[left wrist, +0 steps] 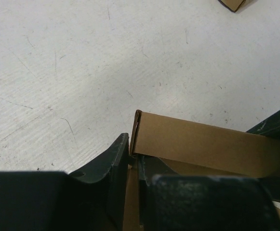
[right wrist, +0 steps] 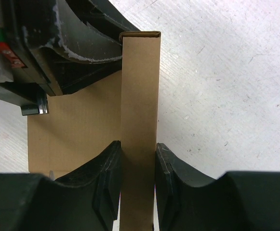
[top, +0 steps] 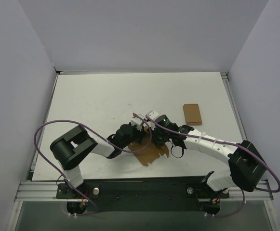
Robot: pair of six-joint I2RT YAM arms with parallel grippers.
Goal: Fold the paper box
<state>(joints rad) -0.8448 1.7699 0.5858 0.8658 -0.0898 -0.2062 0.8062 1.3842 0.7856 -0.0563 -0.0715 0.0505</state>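
1. The right end effector (right wrist: 139, 185) is clenched on an upright folded wall of the paper box (right wrist: 140, 96), with one finger pressed against each face.
2. The left end effector (left wrist: 133, 185) pinches the same box near the far corner of that wall, thin cardboard squeezed between its fingers.
3. The box sits near the middle of the white worktop (top: 106, 101), between the two arms, with its flat panels spread toward the near edge.
4. A plain brown cardboard rectangle (top: 192, 114) lies flat, apart to the right.
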